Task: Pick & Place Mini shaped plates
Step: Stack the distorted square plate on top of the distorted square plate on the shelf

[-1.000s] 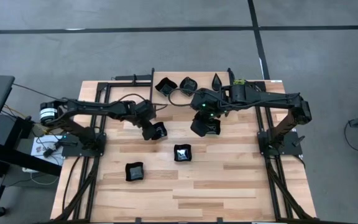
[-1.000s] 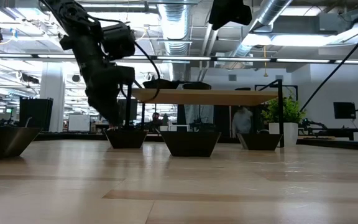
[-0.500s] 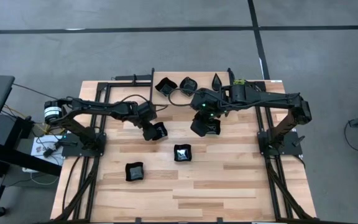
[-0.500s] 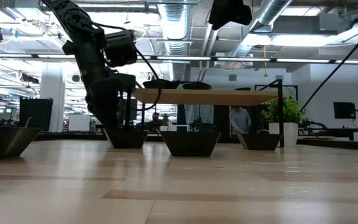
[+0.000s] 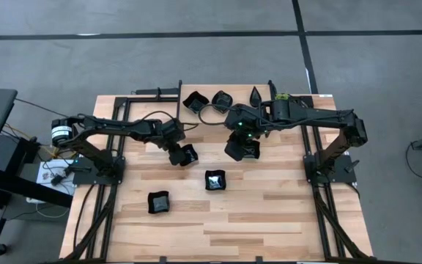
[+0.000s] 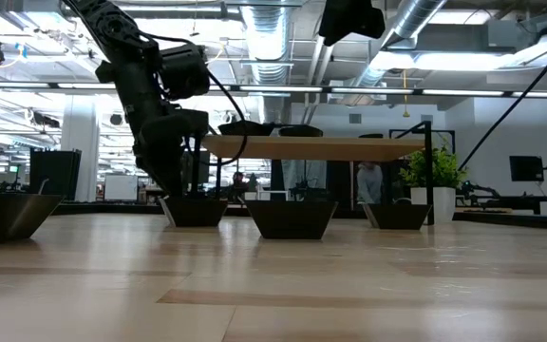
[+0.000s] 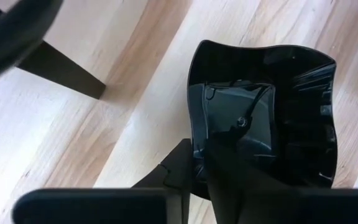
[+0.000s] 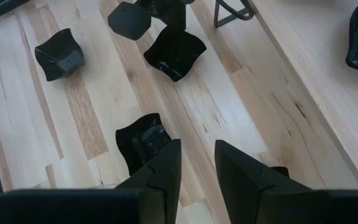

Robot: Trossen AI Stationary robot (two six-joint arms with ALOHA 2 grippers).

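Note:
My left gripper is down at a black rounded-square mini plate near the table's middle and is shut on it. That plate rests by its base on the wood. My right gripper hangs high over another square plate, its fingers slightly apart and holding nothing. Two more square plates lie nearer the front edge. My left gripper pinches the square plate's rim on the side toward the table's left. One finger is inside the dish and the other outside. The fingers come from above, pointing down. The plate stays flat on the table.
A raised wooden shelf runs along the far edge and carries three more black plates beside a small green plant. Black frame rails stand at both sides. Bare wood lies toward the near edge.
My left gripper has closed on the plate's rim, then kept still. The plate has not moved. My right arm has kept still.

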